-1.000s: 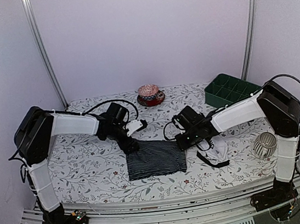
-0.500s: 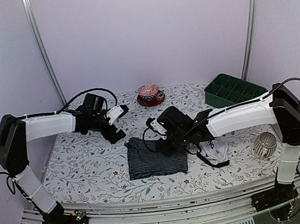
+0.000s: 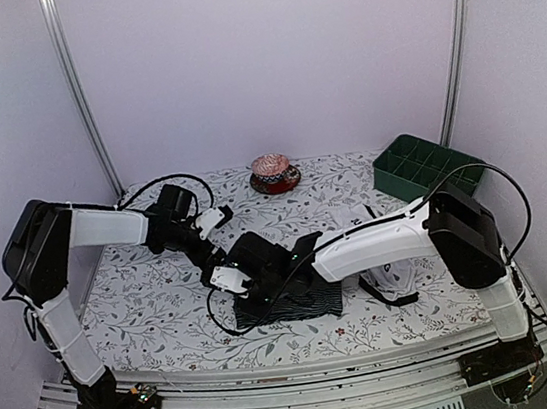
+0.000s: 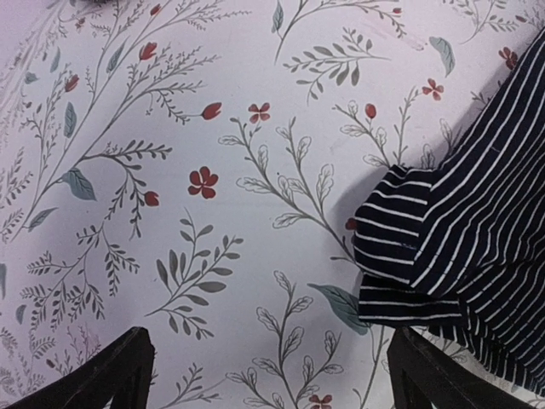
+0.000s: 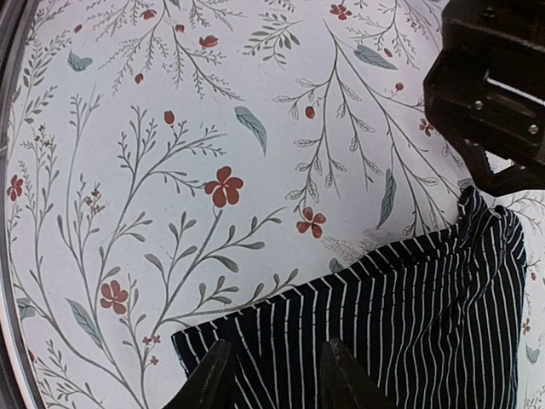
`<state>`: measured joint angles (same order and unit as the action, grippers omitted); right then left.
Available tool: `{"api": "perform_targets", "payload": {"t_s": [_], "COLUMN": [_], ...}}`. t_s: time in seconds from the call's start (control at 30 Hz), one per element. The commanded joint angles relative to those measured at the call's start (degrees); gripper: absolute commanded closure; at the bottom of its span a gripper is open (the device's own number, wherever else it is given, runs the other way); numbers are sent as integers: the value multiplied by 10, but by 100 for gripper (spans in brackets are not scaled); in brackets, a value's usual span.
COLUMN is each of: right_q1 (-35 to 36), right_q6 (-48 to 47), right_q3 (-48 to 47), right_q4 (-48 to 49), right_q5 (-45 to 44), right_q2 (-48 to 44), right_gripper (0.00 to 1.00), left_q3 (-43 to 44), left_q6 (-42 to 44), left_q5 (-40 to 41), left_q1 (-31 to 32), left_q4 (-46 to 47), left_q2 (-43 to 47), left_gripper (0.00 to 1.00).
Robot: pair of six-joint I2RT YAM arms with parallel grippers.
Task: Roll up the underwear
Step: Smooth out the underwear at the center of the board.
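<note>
The black underwear with thin grey stripes (image 3: 312, 303) lies flat at the table's middle front, largely covered by my right arm. That arm reaches left across it. My right gripper (image 3: 234, 288) (image 5: 272, 379) is open, its fingertips (image 5: 209, 379) just above the striped cloth (image 5: 383, 324) near its left edge. My left gripper (image 3: 206, 244) (image 4: 272, 383) hangs wide open and empty over the tablecloth, just left of the cloth's bunched upper-left corner (image 4: 451, 247). Its black body (image 5: 494, 94) shows in the right wrist view. The white underwear with black trim (image 3: 389, 280) lies crumpled to the right.
A red patterned bowl (image 3: 271, 172) sits at the back centre. A green compartment tray (image 3: 420, 165) stands at the back right. Metal frame posts (image 3: 78, 99) rise at both back corners. The floral tablecloth (image 3: 135, 303) covers the table.
My right arm swept left across the striped underwear to its left edge, and its jaws opened. My left gripper drew back from the cloth, then returned beside its upper-left corner.
</note>
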<state>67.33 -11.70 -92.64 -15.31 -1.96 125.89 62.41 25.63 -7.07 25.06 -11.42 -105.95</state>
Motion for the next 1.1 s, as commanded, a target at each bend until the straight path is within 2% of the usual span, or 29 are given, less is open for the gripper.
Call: {"api": "perform_targets", "payload": {"t_s": [0.0, 0.27, 0.63, 0.8, 0.9, 0.93, 1.07], "right_q1": [-1, -1, -2, -2, -2, -2, -2], "right_q6": [-24, -27, -23, -19, -18, -17, -14], "right_q3": [-27, -30, -36, -38, -38, -38, -36], "right_q4": [-23, -22, -19, -18, -17, -16, -17], "right_q5": [12, 31, 19, 19, 24, 25, 27], "right_q2": [27, 47, 64, 62, 56, 55, 47], "right_gripper": [64, 65, 70, 79, 80, 84, 89], "left_q3": [-1, 0, -1, -1, -3, -3, -4], "left_q6": [-8, -14, -15, -14, -14, -15, -14], "left_q5": [-4, -1, -7, -7, -7, -6, -5], "left_q1": [-8, -11, -12, -12, -12, -11, -11], "left_q4": [29, 34, 34, 35, 35, 35, 35], "left_q2": [-13, -21, -24, -25, -27, -27, -28], "left_gripper": [2, 2, 2, 2, 2, 2, 2]}}
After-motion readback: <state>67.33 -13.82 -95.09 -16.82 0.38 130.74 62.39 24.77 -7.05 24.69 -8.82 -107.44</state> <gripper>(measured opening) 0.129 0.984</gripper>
